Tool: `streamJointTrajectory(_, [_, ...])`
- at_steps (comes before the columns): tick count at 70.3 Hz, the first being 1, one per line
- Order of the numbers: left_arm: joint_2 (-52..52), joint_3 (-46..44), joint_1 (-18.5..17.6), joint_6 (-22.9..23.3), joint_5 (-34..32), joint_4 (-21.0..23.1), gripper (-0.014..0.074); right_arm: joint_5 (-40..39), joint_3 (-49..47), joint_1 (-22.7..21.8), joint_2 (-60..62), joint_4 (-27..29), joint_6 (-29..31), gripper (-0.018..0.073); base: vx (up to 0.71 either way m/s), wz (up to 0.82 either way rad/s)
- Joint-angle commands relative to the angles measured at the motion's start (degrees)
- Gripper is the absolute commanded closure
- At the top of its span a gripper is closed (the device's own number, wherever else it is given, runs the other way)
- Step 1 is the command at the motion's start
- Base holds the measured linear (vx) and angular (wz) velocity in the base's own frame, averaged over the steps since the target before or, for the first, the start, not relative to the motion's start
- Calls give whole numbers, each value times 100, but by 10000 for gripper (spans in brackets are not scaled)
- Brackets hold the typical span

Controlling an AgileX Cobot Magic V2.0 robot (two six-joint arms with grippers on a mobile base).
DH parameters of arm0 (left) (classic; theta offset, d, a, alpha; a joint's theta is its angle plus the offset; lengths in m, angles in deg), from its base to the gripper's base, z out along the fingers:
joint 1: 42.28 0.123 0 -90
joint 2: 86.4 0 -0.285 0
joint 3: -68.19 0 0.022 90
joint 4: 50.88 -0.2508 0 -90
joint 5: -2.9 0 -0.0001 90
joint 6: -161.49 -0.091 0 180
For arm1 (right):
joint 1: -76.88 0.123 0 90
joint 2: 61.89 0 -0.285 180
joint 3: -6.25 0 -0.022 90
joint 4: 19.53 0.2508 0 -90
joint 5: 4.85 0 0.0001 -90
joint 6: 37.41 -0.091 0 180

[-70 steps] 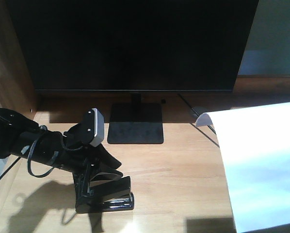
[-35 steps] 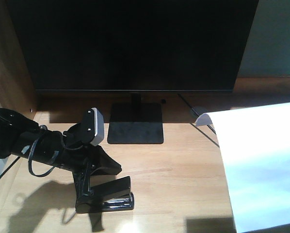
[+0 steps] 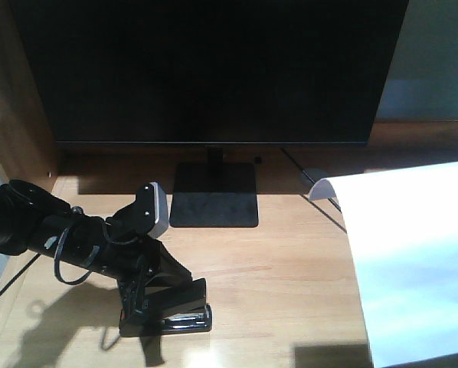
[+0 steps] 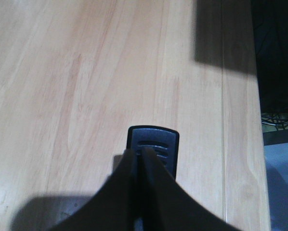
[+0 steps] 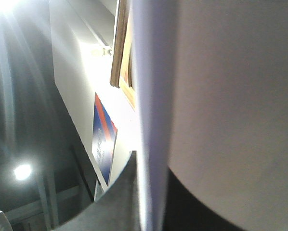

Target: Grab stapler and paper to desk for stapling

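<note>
**One stapler on the desk, paper pinched at the right**

One stapler (image 3: 171, 310); one monitor (image 3: 214, 69) on one flat stand (image 3: 214, 195); one left arm (image 3: 37, 230) in the front view; how many sheets make up the paper (image 3: 413, 268) cannot be told. The desk (image 3: 275, 268) is light wood planking with long grain lines, sunlit in patches and crossed by hard shadows; a darker wooden panel (image 3: 11, 84) closes its left side; a thin cable (image 3: 292, 159) runs down behind the paper's curled corner. The right wrist view looks up into a room with bright lamps (image 5: 22, 172) and a blue-and-red poster (image 5: 103, 139) on a pale wall.

The stapler is black and long, its top arm raised at a slant above the base; it rests on the desk near the front left, ahead of the stand; its rounded end shows two short grooves in the left wrist view. The left gripper (image 4: 139, 156) is shut, its fingertips on top of the stapler. The right gripper (image 5: 151, 187) is pinched on the paper's edge; the paper is white and blank, at the desk's right side, its far corner curling over.
</note>
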Motion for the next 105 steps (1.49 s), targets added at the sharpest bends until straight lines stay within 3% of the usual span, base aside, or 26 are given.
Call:
streamJointTrajectory(1, [-165,-137,-24,56,225,274,603,-234,-137,-45,-54,67,44,566,0,0])
streamJointTrajectory(105, [-95,-137,-24,51,358,255,603,-256,-137,-45,-54,67,44,566,0,0])
